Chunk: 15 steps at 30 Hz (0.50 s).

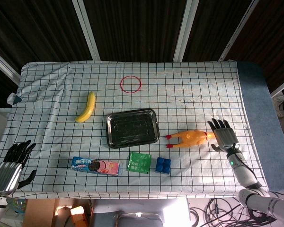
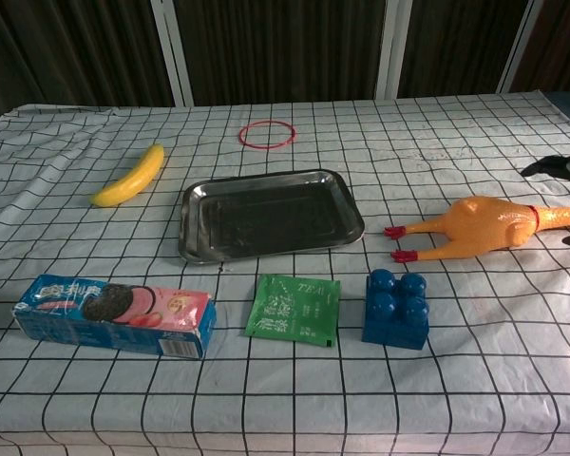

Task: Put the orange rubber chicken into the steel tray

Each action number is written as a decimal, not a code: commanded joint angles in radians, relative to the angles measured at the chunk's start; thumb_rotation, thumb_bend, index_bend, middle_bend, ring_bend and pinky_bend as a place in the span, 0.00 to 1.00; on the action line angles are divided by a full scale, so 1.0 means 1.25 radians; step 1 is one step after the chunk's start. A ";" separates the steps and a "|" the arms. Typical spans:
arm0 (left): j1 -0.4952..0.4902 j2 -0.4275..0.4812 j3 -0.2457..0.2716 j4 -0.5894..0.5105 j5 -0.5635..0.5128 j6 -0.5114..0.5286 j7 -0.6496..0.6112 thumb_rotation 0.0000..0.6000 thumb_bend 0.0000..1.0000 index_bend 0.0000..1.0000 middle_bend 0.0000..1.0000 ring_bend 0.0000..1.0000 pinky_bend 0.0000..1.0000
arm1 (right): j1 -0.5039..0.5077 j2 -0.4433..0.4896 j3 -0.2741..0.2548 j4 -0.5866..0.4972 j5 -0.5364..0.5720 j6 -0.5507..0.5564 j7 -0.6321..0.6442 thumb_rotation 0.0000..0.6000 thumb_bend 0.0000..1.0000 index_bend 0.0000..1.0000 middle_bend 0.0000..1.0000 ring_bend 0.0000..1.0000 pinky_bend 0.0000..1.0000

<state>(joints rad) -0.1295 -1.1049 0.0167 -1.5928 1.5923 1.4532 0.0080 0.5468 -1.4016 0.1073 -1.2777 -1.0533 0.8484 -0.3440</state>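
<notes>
Rubber chicken (image 1: 191,138) lies flat on the surface, just right of the steel tray (image 1: 132,128), long axis roughly left-right: red feet toward the tray, head end toward my right hand (image 1: 222,134). That hand sits at the head end, touching or nearly so, can't tell which. Fingers spread, pointing away from me, holding nothing. Left hand (image 1: 12,165) is at the near-left edge, well apart, also empty with fingers apart. Right hand is clearly nearer, so I'd grasp with it.
</notes>
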 commanded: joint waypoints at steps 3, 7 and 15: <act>-0.002 0.000 -0.001 -0.001 -0.002 -0.003 0.001 1.00 0.35 0.00 0.00 0.00 0.00 | 0.003 -0.002 -0.001 0.010 -0.012 -0.004 0.021 1.00 0.22 0.00 0.00 0.00 0.03; -0.005 0.000 -0.003 -0.002 -0.006 -0.008 0.004 1.00 0.35 0.00 0.00 0.00 0.00 | 0.009 -0.014 -0.004 0.036 -0.030 -0.011 0.039 1.00 0.22 0.00 0.00 0.00 0.03; -0.009 0.000 -0.004 -0.002 -0.011 -0.017 0.018 1.00 0.35 0.00 0.00 0.00 0.00 | 0.023 -0.049 -0.004 0.094 -0.033 -0.034 0.055 1.00 0.26 0.29 0.13 0.00 0.08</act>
<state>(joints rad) -0.1409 -1.1047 0.0114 -1.5960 1.5793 1.4313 0.0259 0.5726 -1.4584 0.1026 -1.1661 -1.0933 0.8098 -0.2782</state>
